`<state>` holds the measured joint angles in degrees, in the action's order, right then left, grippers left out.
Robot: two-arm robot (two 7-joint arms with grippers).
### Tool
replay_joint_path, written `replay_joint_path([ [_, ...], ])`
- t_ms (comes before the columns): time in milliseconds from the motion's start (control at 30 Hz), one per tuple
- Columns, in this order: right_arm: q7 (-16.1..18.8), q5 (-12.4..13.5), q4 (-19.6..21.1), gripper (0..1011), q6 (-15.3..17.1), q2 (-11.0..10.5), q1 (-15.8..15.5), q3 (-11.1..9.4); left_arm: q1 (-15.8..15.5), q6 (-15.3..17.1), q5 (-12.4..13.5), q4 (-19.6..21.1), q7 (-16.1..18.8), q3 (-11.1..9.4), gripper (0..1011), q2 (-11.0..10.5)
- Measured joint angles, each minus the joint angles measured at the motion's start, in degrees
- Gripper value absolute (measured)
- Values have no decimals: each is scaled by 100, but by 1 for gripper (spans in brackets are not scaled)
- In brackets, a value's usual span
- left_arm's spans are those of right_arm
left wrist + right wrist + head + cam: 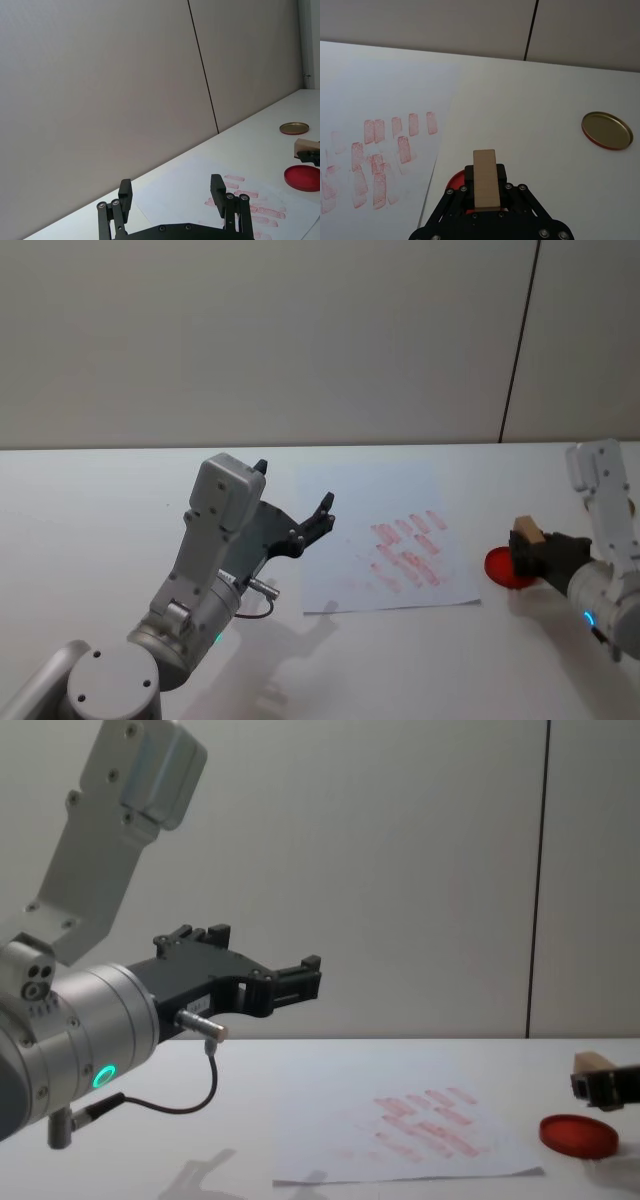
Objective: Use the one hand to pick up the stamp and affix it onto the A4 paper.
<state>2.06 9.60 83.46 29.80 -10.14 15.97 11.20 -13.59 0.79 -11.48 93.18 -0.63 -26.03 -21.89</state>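
The stamp (486, 178), a small tan wooden block, is clamped between the fingers of my right gripper (524, 548). It hangs just above the red ink pad (503, 570), off the right edge of the A4 paper (365, 505). The white sheet lies flat in the middle of the table and bears rows of reddish stamp marks (408, 552) on its right half. From the chest view the stamp (590, 1065) shows at the far right, over the pad (578, 1135). My left gripper (295, 485) is open and empty, raised above the sheet's left edge.
A round gold lid (606, 130) lies on the white table (100, 500) beyond the ink pad, to the right of the paper. A grey wall with a dark vertical seam stands behind the table. My left arm's grey body (110, 830) rises high at the left.
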Motion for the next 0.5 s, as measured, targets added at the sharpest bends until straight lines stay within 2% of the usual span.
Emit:
replay_joint_path([
  [100,26,9,-68,221,-21,1,14,-7,0,0,0,0,0,0,993,0],
  [200,75,18,-179,276,-79,7,40,-15,0,0,0,0,0,0,993,0],
  [400,123,17,-289,493,-203,18,63,-18,0,0,0,0,0,0,993,0],
  [500,131,6,-288,567,-281,16,61,-23,0,0,0,0,0,0,993,0],
])
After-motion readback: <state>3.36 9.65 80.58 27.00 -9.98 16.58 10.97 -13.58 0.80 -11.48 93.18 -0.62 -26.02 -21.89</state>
